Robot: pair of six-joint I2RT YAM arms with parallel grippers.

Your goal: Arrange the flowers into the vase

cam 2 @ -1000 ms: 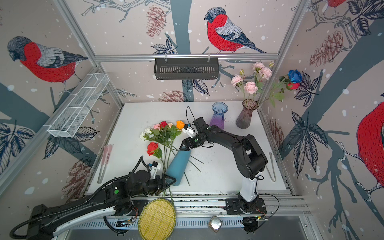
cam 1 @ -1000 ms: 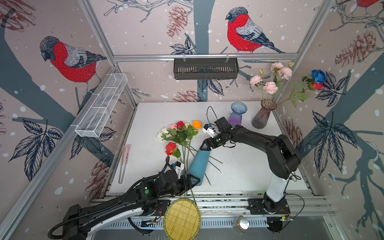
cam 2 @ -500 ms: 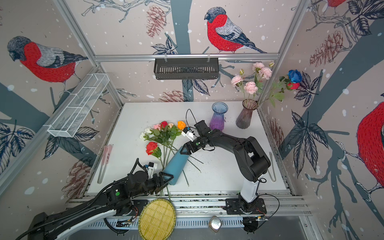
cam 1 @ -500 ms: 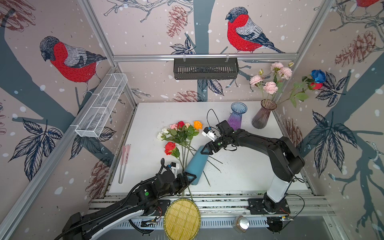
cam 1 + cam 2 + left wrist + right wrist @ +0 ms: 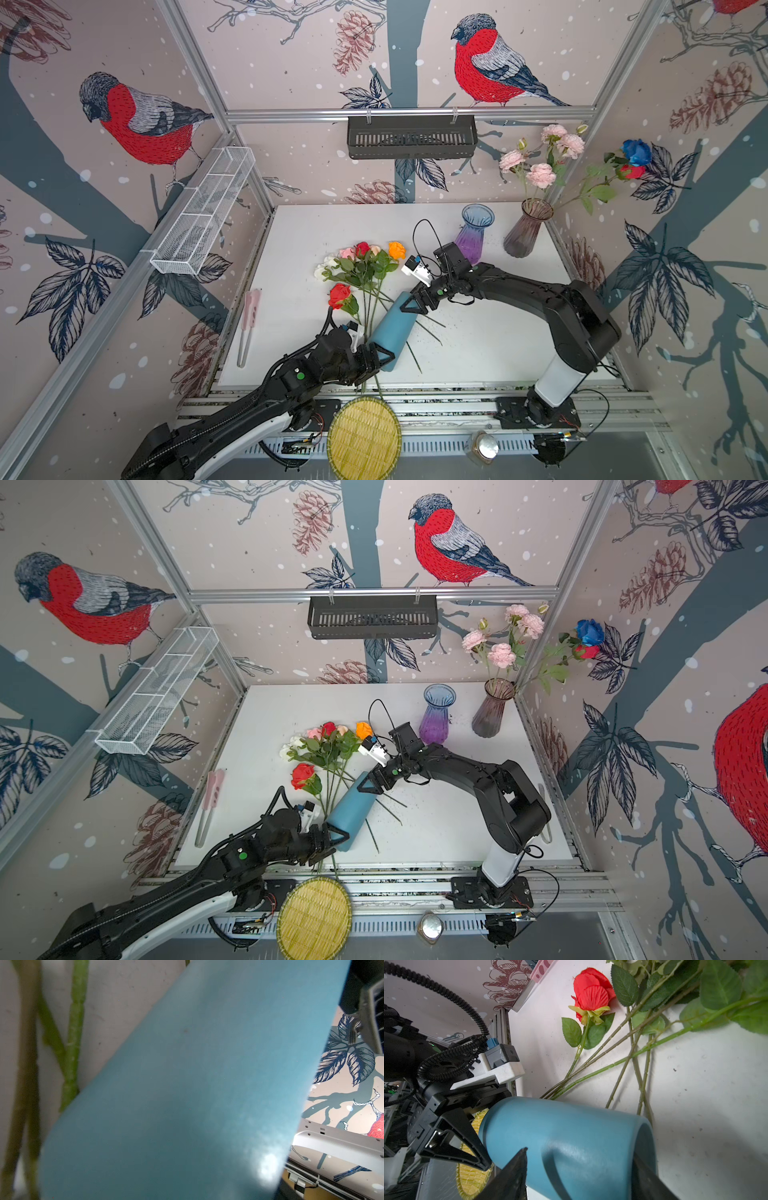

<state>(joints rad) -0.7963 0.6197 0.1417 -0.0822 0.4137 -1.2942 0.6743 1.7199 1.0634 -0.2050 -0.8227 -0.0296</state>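
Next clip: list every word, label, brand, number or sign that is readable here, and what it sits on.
No readable word, brand or number in any view.
Camera block on the left arm: one tiny white mark, too small to read.
Pink tongs: dark spots on the handle, shapes rather than letters.
Blue vase: plain, no print.
Wallpaper: birds, cones and leaves only, no lettering.

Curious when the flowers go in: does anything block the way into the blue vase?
Yes. The blue vase lies tipped over across the stems of the flowers, and the right tool straddles its open end; the left tool is at its base.
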